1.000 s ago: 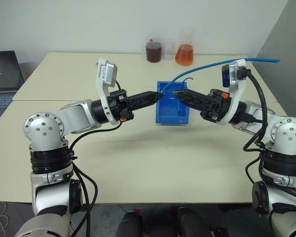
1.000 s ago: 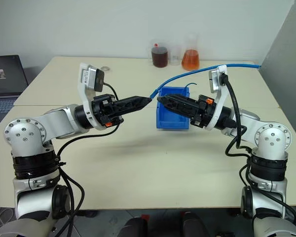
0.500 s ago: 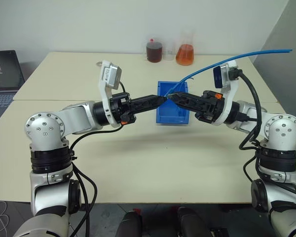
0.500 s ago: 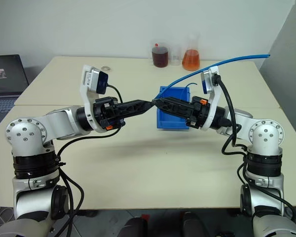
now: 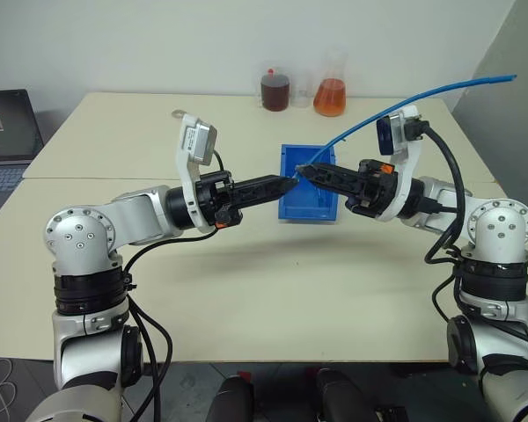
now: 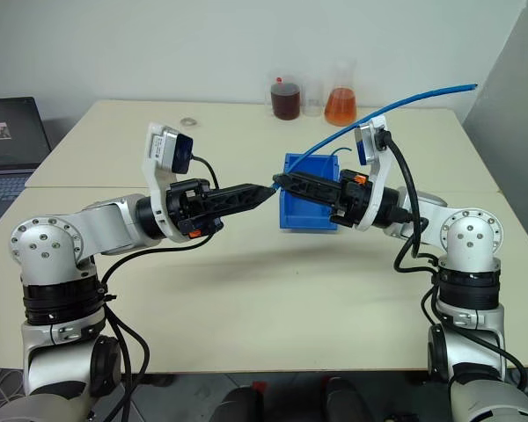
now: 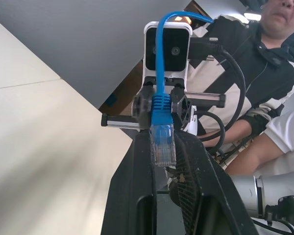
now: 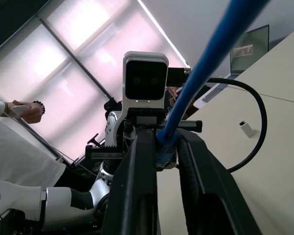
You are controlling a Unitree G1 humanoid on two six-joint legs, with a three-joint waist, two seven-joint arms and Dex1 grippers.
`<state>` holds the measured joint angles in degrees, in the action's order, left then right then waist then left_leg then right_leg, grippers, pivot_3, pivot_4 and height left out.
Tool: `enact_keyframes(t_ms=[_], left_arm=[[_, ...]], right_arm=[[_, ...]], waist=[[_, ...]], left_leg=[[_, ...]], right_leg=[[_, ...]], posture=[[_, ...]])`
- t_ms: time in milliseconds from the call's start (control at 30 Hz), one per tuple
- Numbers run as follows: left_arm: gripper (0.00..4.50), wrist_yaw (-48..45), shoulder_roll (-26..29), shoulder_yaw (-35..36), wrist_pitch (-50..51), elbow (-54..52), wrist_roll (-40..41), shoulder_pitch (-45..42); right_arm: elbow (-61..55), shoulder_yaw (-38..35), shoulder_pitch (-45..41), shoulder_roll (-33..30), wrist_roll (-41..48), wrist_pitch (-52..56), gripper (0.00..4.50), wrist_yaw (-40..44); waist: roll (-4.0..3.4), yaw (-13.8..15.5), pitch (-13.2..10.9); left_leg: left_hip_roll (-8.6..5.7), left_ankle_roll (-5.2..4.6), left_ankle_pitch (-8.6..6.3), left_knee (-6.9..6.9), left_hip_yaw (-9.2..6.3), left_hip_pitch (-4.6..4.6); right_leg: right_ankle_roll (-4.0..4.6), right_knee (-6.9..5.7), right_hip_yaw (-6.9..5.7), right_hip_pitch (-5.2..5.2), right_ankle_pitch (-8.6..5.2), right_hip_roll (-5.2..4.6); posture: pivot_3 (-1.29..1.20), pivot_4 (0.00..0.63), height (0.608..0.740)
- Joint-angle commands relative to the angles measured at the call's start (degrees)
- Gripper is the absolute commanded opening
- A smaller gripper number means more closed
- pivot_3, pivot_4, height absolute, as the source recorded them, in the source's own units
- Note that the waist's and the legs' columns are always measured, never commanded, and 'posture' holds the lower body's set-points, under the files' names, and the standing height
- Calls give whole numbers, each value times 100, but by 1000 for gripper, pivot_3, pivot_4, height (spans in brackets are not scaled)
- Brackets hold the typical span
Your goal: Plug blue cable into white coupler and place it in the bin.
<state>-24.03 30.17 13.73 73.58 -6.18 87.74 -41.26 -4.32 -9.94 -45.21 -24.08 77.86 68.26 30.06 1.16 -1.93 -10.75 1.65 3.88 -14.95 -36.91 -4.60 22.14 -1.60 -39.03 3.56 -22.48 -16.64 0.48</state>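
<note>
The blue cable [image 5: 396, 110] arcs from the far right down to where my two gripper tips meet above the bin [image 5: 306, 214], a bright-blue tray on the table. My left gripper [image 5: 290, 180] points right and is shut on the cable's clear plug [image 7: 162, 144]. Pointing left, my right gripper [image 5: 304, 170] has its fingers closed on the cable's blue boot [image 8: 166, 142] just behind the plug. The two grippers meet tip to tip. The white coupler is on the table, back left.
Two glass flasks, one of dark red liquid [image 5: 275, 90] and one of orange [image 5: 329, 97], stand at the table's back edge. The white coupler lies back left. A laptop [image 5: 4, 145] sits far left. A person [image 7: 264, 73] is on my side of the table.
My right gripper has moved in to the left gripper's tip and closed from wide open onto the cable. The left gripper has stayed shut on the plug.
</note>
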Motion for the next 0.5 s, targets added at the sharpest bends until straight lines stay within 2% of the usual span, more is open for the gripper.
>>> enact_keyframes(t_ms=[33,200,267,367,500], left_arm=[[256,-26,92,7,-110,-157,152,-54],[256,-293,138,-20,-233,-336,-84,19],[960,-360,160,-1,-241,-370,-36,64],[1529,-536,278,59,-325,-475,-104,194],[2333,-712,594,160,-314,-529,-27,347]], right_arm=[[-105,-59,-120,-86,158,68,92,108],[-91,-52,-135,-121,151,122,92,128],[-55,-57,-167,-90,68,64,91,92],[-13,-34,-201,-50,-111,-39,91,61],[12,34,-171,-77,-302,-49,91,163]], waist=[[0,0,0],[0,-1,0],[0,-4,0],[0,-3,0],[0,-7,0]], left_leg=[[0,0,0,0,0,0],[0,0,0,0,0,13],[0,1,1,-2,1,31],[1,4,3,-7,1,72],[1,17,10,-2,3,74]], right_leg=[[0,0,1,0,0,0],[0,-1,0,-13,0,0],[0,-5,1,-31,0,0],[1,-15,2,-77,2,0],[2,-10,3,-79,1,0]], posture=[[0,150,740],[0,150,740],[0,150,740],[0,150,740],[0,150,740]])
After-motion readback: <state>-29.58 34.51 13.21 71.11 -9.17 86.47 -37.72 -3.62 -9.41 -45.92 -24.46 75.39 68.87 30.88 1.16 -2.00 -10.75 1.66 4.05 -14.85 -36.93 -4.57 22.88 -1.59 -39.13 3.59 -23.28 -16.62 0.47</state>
